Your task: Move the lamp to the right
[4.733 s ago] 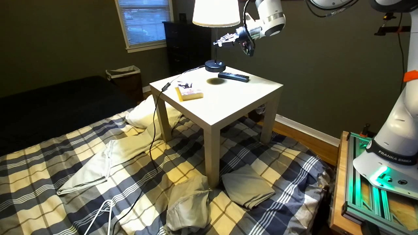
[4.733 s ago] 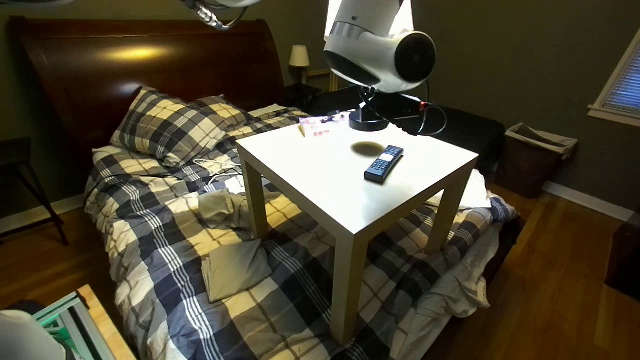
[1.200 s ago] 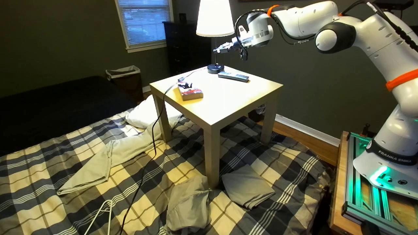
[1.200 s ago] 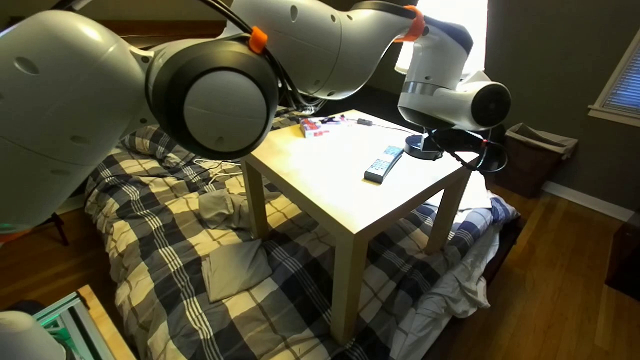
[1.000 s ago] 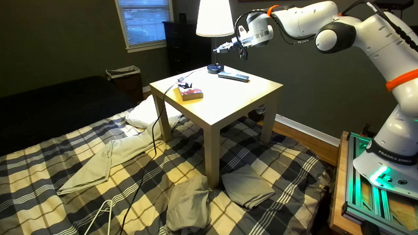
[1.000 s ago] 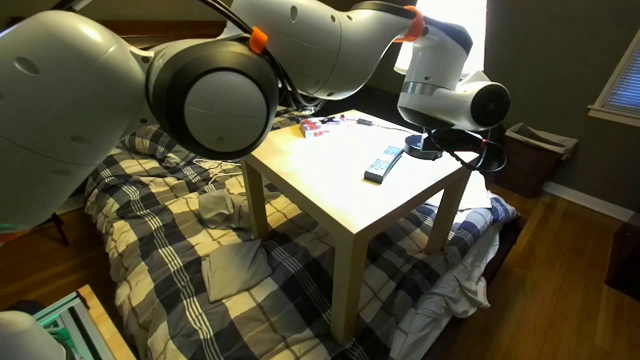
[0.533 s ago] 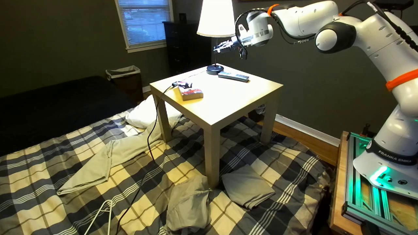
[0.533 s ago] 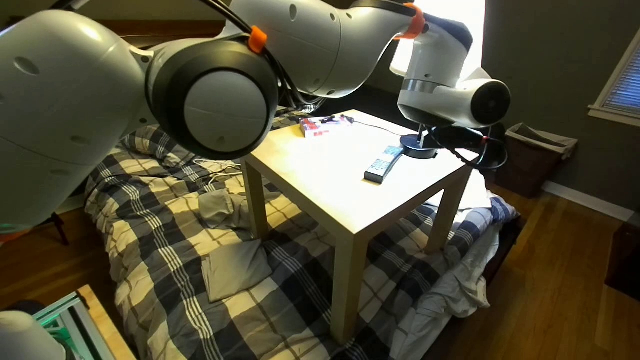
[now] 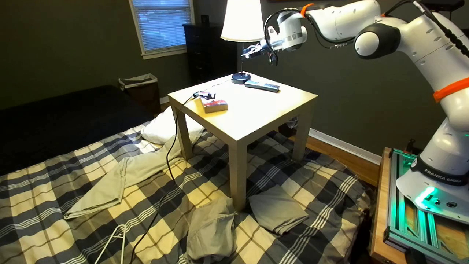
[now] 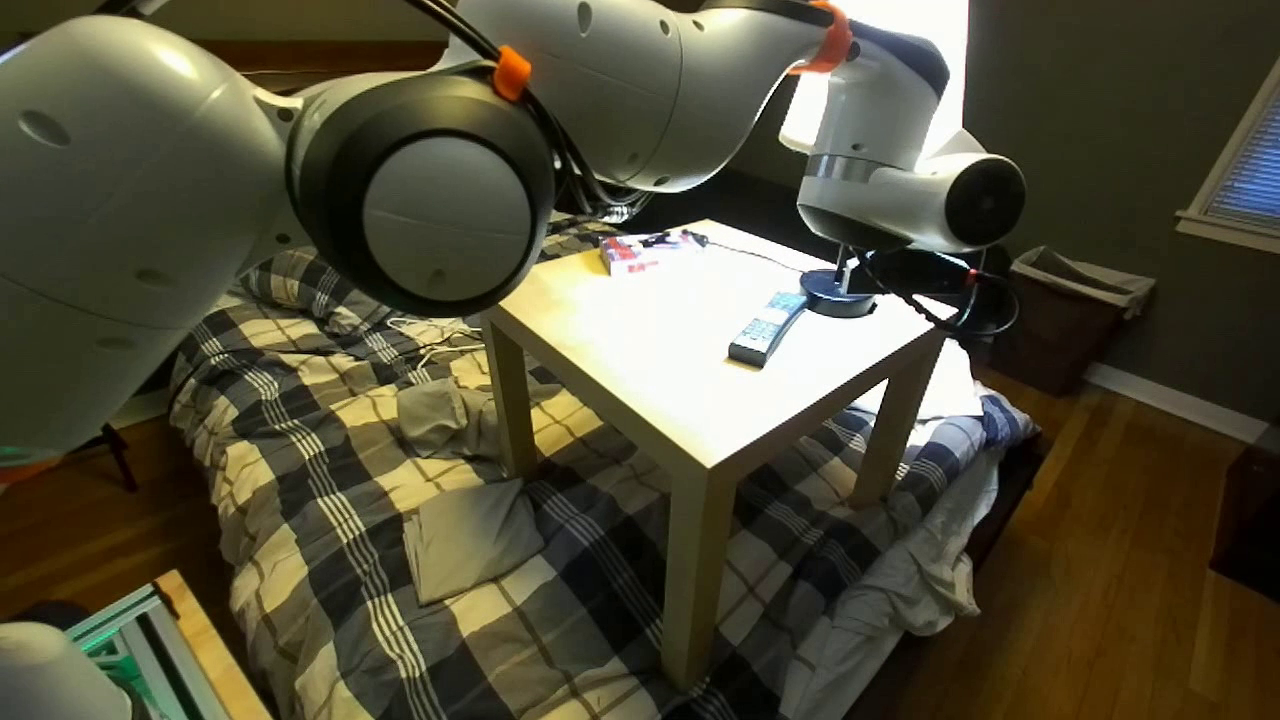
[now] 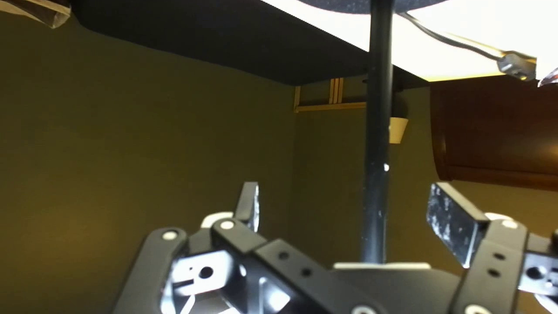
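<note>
Brightly lit lamp (image 9: pixel 242 30), smooth tapered shade (image 9: pixel 243 20), slim dark stem (image 11: pixel 377 152), tool (image 11: pixel 348 205) spread wide, flat white-flecked pads (image 11: pixel 453 224).

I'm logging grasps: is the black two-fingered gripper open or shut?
Open: in the wrist view, the gripper has its pads wide apart, with gaps on both sides of the white-shaded table lamp's thin dark stem.

Dark remote (image 9: pixel 262 86) on pale table (image 9: pixel 256 113)

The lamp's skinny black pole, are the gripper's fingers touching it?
Apart. The wrist view shows wall between the lamp stem and both gripper fingers.
</note>
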`<state>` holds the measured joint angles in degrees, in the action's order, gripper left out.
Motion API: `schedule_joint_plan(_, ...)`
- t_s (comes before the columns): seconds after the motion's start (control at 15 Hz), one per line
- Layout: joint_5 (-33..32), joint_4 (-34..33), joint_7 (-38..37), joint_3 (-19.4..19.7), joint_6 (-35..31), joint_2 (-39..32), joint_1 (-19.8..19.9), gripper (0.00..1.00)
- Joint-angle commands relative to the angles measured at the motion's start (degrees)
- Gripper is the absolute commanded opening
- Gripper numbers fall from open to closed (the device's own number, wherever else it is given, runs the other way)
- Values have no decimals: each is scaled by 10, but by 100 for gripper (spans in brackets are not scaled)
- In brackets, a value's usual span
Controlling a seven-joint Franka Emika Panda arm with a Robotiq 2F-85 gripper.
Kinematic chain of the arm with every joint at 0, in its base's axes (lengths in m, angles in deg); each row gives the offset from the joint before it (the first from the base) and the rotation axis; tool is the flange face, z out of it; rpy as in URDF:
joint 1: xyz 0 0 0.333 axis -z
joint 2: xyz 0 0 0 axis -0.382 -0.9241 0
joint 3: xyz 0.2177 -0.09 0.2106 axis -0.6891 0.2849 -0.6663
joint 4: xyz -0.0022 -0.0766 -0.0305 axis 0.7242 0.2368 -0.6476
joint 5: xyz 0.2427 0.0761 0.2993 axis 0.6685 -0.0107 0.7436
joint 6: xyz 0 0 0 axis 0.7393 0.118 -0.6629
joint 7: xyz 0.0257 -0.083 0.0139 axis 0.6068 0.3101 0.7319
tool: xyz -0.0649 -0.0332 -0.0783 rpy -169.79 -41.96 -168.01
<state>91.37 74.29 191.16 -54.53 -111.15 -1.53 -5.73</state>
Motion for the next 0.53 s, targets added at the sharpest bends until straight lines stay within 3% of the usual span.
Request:
schedule_joint_plan(0.0, 6, 55, -2, -5, 14, 38, 5, 99)
schedule_joint_plan(0.47, 28, 175, 19, -8, 6, 109, 7, 100)
